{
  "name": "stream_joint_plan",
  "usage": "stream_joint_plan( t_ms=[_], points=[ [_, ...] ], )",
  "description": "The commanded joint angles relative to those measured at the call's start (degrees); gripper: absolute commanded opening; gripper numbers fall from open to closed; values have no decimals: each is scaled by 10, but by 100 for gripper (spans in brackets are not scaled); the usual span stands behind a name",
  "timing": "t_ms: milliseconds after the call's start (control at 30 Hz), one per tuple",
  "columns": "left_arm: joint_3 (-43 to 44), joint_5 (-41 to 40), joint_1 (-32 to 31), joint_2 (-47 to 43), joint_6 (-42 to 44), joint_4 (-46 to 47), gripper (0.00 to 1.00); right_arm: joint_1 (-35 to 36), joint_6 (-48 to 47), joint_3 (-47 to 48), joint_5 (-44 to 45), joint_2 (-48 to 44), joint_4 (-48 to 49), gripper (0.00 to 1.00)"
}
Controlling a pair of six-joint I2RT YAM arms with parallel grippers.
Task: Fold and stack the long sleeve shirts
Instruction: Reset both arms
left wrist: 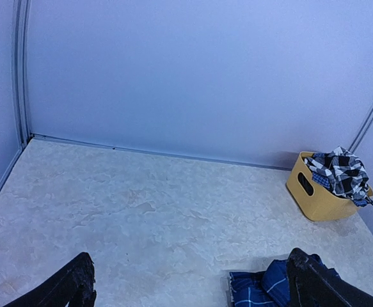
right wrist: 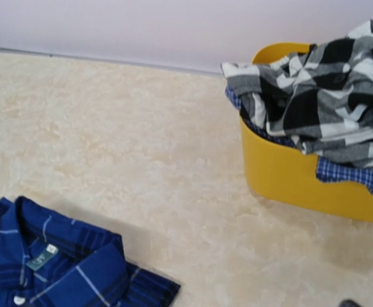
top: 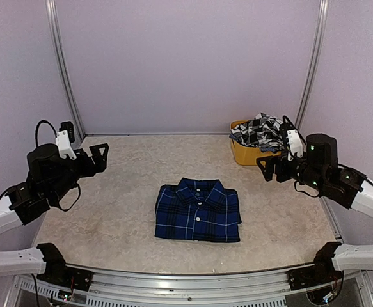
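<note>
A royal blue plaid shirt (top: 198, 210) lies folded in a neat rectangle, collar up, at the middle of the table. Its edge shows in the left wrist view (left wrist: 263, 288) and its collar in the right wrist view (right wrist: 52, 265). A black-and-white checked shirt (top: 260, 130) lies crumpled on top of the yellow tub (top: 245, 155) at the back right, with a piece of blue checked cloth (right wrist: 349, 174) hanging under it. My left gripper (top: 100, 155) is open and empty, raised at the left. My right gripper (top: 268, 167) is open and empty, raised just in front of the tub.
The beige table (top: 122, 192) is bounded by lilac walls at the back and sides, with metal posts in the back corners. The tub (left wrist: 320, 195) stands against the back right corner. An aluminium rail runs along the near edge.
</note>
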Motion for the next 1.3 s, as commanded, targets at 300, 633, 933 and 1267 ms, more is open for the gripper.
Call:
stream_joint_plan(
  t_ms=[300, 633, 933, 1267],
  points=[
    [-4, -20, -5, -21, 4, -14, 99, -5, -10, -2, 8, -1, 15, 99],
    [-5, -21, -7, -14, 5, -14, 99, -5, -9, 5, 6, 1, 8, 99],
    [-6, -26, -12, -18, 5, -15, 99, -5, -8, 7, 5, 2, 6, 99],
    [-8, -33, -18, -17, 6, -17, 99, -5, -6, 1, 2, 0, 7, 99]
  ],
)
